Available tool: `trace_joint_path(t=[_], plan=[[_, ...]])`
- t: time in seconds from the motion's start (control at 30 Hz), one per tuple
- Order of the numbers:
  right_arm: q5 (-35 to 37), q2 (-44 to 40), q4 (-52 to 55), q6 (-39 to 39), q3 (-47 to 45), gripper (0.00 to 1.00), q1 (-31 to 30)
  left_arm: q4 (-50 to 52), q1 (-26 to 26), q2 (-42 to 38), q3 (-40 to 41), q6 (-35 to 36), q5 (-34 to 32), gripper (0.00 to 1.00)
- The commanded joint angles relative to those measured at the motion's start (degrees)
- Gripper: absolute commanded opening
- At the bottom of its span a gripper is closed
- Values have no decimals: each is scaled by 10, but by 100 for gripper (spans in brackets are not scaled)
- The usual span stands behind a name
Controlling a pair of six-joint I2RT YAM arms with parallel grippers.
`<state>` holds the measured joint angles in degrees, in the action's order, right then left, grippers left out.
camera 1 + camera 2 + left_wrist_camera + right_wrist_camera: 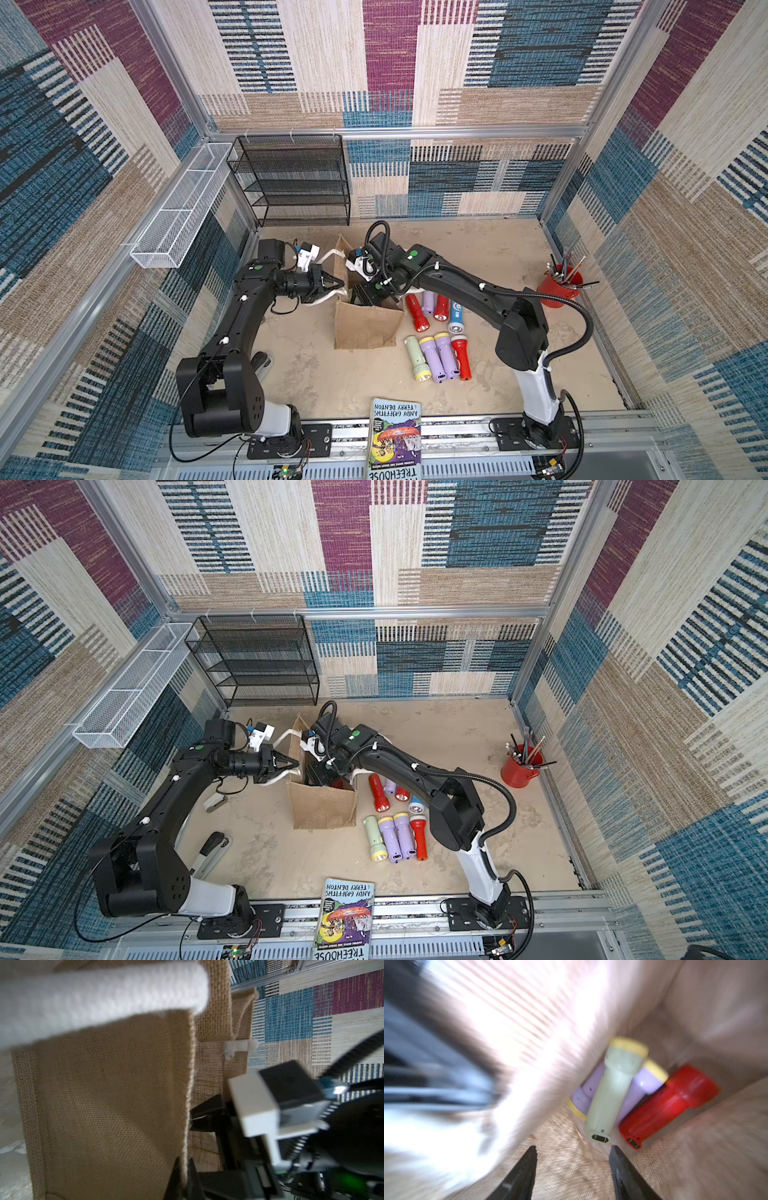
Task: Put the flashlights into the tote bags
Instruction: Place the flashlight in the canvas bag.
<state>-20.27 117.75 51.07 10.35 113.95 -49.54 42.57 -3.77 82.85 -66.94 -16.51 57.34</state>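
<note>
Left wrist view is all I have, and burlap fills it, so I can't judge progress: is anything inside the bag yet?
Observer: Yes. The right wrist view shows a pale green flashlight on the floor of the tote bag, lying over lilac flashlights, with a red flashlight beside it.
Operator: Is the right gripper holding one?
Observer: No. The right gripper is down inside the bag with its jaws apart and nothing between them.
Operator: How many are left outside?
Observer: Eight flashlights lie on the table beside the bag, in two rows of four, in both top views.
</note>
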Motion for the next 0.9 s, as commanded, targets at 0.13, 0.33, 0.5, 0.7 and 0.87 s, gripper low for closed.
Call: trace_joint_path(t=[0.13, 0.33, 0.5, 0.7, 0.87], plan=[[55, -80, -31, 0, -13, 59, 8, -8, -1, 0, 1, 0, 0, 0], [91, -185, -84, 56, -122, 59, 60, -7, -1, -3, 0, 0, -5, 0], [104, -315, -121, 127, -286, 60, 151, -7, -1, -2, 0, 0, -3, 0], [140, -439, -94, 174, -448, 64, 255, -6, -1, 6, -5, 0, -2, 0], [120, -466, -82, 171, -565, 65, 327, -6, -1, 7, -6, -1, -1, 0]])
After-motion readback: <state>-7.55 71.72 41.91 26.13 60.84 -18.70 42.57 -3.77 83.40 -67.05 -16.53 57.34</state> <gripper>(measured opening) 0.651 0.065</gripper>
